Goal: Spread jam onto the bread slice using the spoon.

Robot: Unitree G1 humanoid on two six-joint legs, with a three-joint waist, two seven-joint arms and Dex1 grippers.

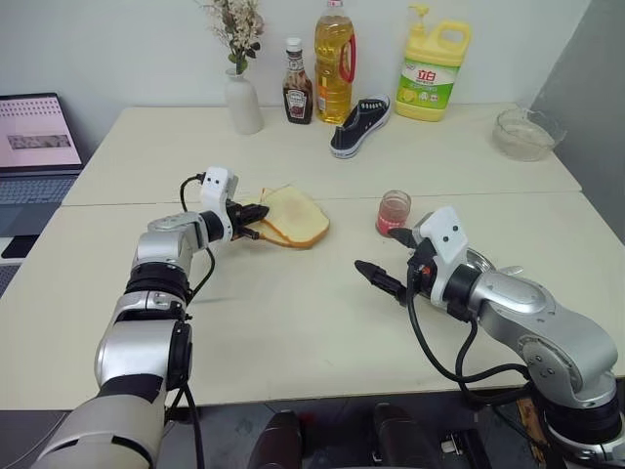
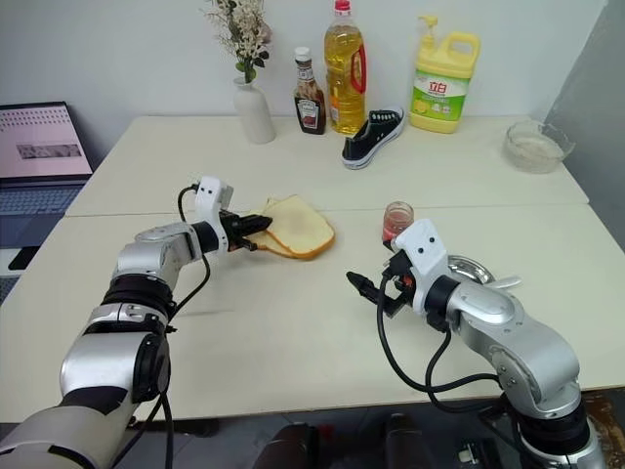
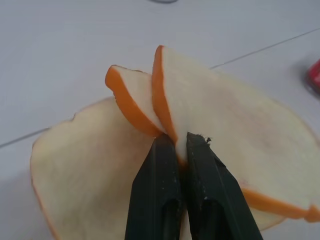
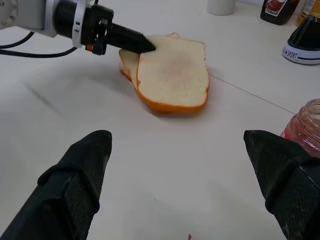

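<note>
At the left, a laptop [image 1: 37,137] sits off the table's [image 1: 293,322] edge. The left gripper [image 1: 256,215] is pinched on the crust edges of the top two bread slices [image 1: 297,213], tilting them up off the bread beneath. Behind stand a vase [image 1: 243,102], sauce bottle [image 1: 298,94], oil bottle [image 1: 334,62], shoe [image 1: 360,125] and detergent jug [image 1: 430,65]. The jam [image 1: 393,213] jar stands right of the bread. The right gripper [image 1: 386,256] hovers with its 2 fingers spread wide, holding nothing, beside a steel dish [image 2: 469,266].
</note>
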